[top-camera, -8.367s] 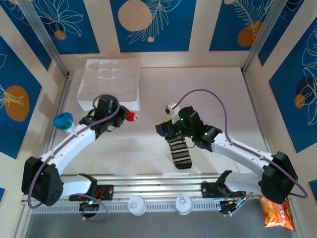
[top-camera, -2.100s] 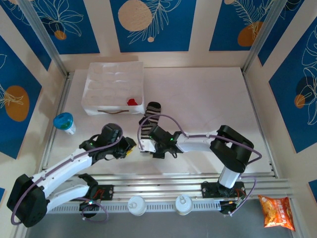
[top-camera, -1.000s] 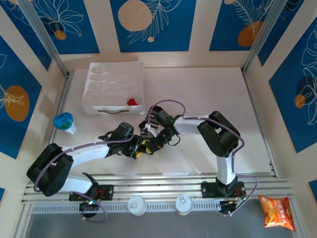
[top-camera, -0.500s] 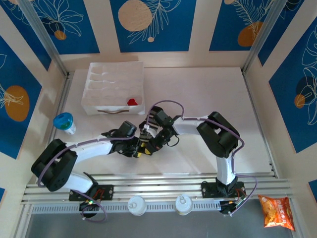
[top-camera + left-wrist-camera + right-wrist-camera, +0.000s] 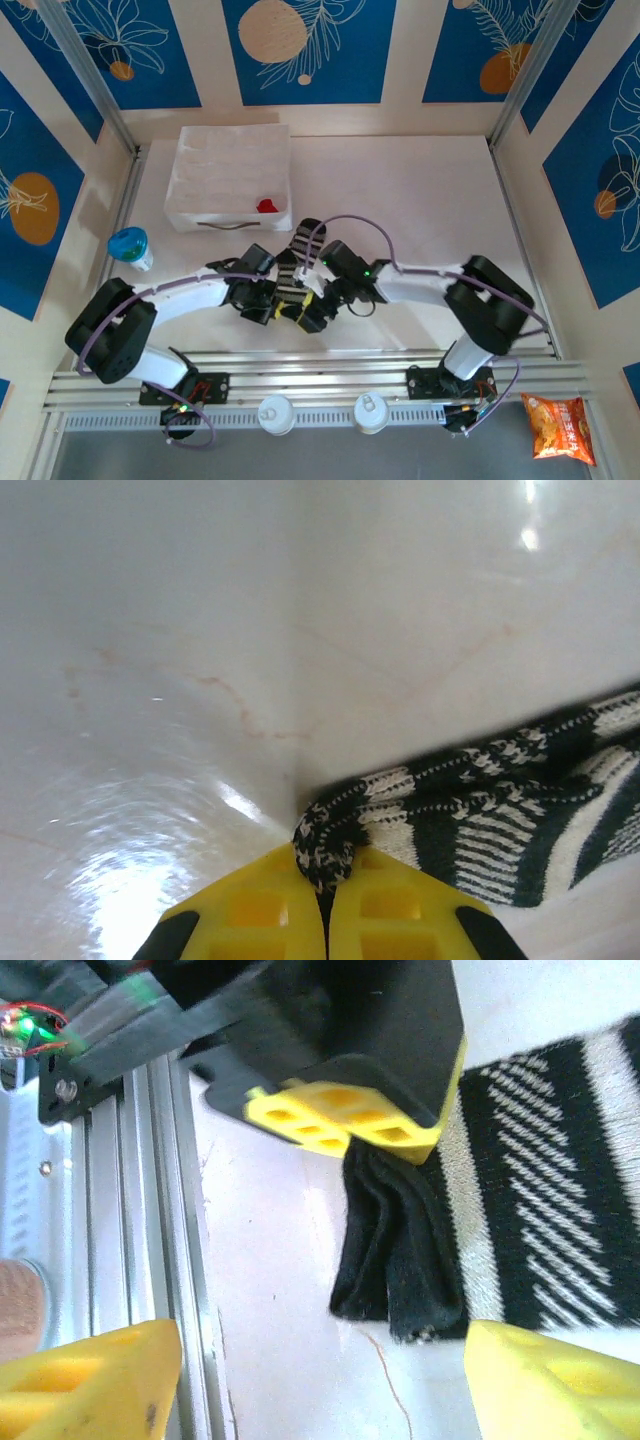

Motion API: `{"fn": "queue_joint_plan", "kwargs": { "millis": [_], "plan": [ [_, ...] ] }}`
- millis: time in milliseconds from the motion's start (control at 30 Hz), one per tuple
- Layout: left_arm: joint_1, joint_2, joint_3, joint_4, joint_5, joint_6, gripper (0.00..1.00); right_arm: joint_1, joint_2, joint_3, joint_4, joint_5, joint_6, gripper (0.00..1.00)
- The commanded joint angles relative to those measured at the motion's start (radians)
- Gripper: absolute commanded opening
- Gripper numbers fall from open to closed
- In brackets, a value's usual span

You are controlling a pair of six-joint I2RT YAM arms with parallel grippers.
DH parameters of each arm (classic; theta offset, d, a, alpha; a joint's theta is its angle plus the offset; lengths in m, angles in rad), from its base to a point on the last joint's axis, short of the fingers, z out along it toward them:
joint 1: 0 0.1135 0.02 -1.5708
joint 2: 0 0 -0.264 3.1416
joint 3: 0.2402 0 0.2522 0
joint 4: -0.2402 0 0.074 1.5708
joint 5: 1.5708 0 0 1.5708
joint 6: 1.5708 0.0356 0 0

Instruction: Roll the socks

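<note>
The black and grey striped sock (image 5: 297, 262) lies lengthwise in the table's middle, its dark end toward the front rail. My left gripper (image 5: 283, 302) is shut, and its yellow fingers (image 5: 270, 910) pinch a fold at the edge of the striped sock (image 5: 480, 820). My right gripper (image 5: 312, 314) is open. Its fingertips (image 5: 95, 1380) stand wide apart on either side of the sock's black end (image 5: 400, 1250), without touching it. The left gripper's yellow fingers (image 5: 340, 1120) show just beyond that end. The small red sock (image 5: 266, 206) lies in the near right corner of the white tray (image 5: 225, 165).
A blue-lidded cup (image 5: 128, 245) stands at the left edge. The aluminium front rail (image 5: 300, 362) runs close below both grippers and appears again as the rail (image 5: 150, 1220) beside the right gripper. An orange snack bag (image 5: 556, 428) lies off the table at the front right.
The striped sock, bunched between the grippers before, now lies stretched toward the back. Both grippers have moved nearer the front rail. The right arm's elbow has swung out to the right.
</note>
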Motion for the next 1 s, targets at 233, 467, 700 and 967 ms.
{"fn": "queue_joint_plan", "kwargs": {
  "millis": [233, 467, 700, 967],
  "plan": [
    [0.073, 0.042, 0.043, -0.201, 0.024, 0.003, 0.0, 0.176, -0.054, -0.043, 0.12, 0.38, -0.275, 0.79],
    [0.087, 0.077, 0.068, -0.203, 0.035, 0.003, 0.0, 0.245, 0.064, 0.035, 0.171, 0.512, -0.261, 0.77],
    [0.098, 0.086, 0.076, -0.2, 0.045, 0.014, 0.0, 0.251, 0.148, 0.088, 0.159, 0.561, -0.201, 0.61],
    [0.103, 0.092, 0.08, -0.199, 0.056, 0.031, 0.0, 0.234, 0.193, 0.106, 0.113, 0.596, -0.121, 0.23]
  ]
}}
